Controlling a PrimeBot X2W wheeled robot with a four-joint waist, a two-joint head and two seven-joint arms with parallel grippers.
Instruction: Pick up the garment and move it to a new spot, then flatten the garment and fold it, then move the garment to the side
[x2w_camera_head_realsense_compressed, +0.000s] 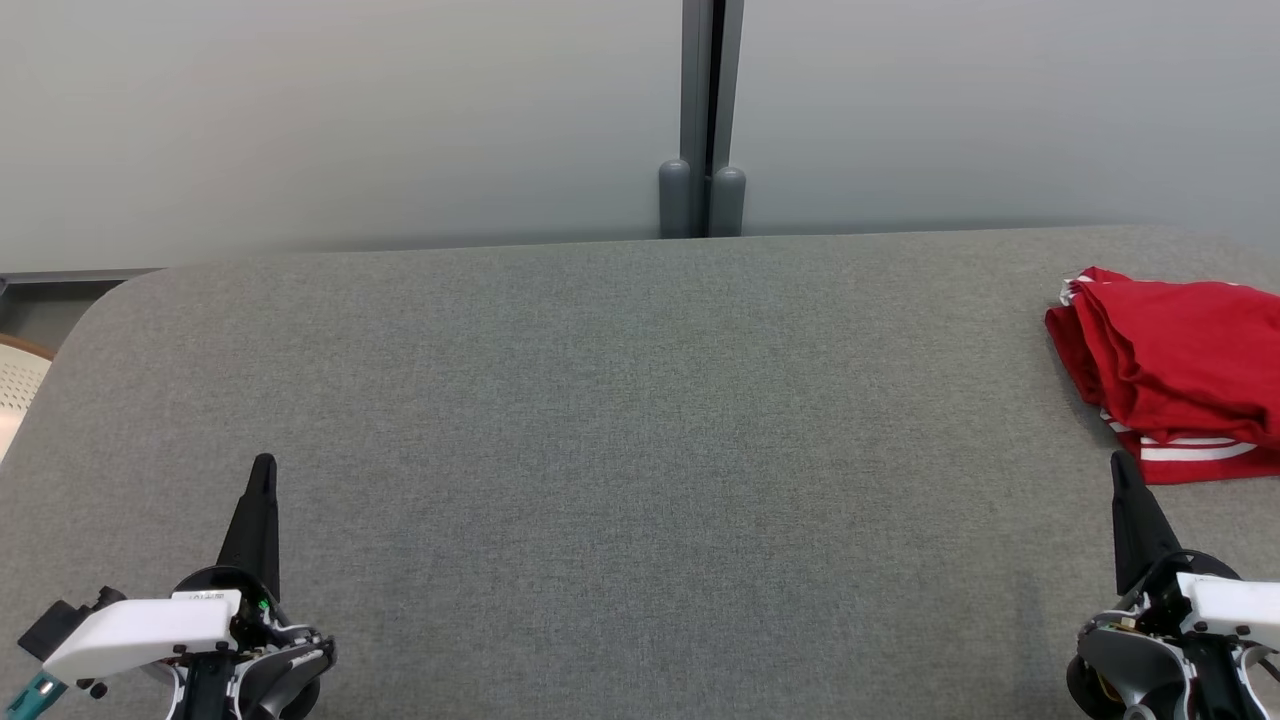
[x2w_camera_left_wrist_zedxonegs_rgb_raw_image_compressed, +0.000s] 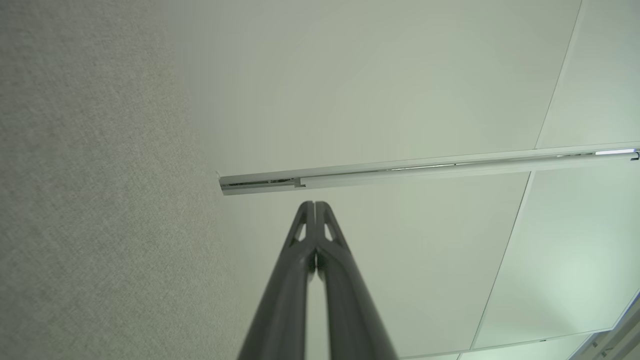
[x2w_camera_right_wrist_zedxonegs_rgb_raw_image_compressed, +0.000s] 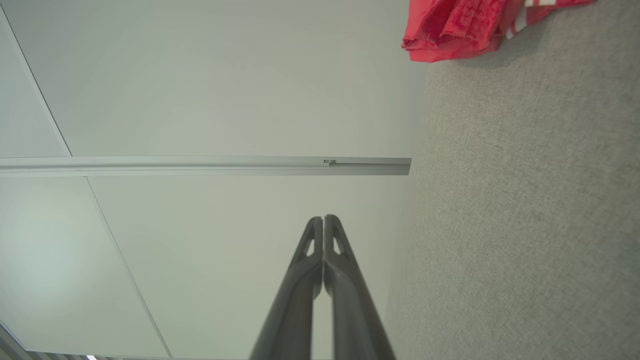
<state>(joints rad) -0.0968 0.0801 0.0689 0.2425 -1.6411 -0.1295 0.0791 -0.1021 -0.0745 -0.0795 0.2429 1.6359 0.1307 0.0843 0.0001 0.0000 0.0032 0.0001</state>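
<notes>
Black tapered fingers (x2w_camera_head_realsense_compressed: 255, 520) join white-capped grey wrist housings (x2w_camera_head_realsense_compressed: 140, 628).

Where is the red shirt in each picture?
Head view: the red garment lies at the right edge, on the grey table.
Left wrist view: this one looks at the grey table on the left and a wall rail.
Right wrist view: the red garment is at the top, right of centre.
Shared landmark: the grey table.

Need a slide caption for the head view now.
Loosely folded red garment at the grey table's right side; left pincer and right pincer shut, empty, near the front.
</notes>
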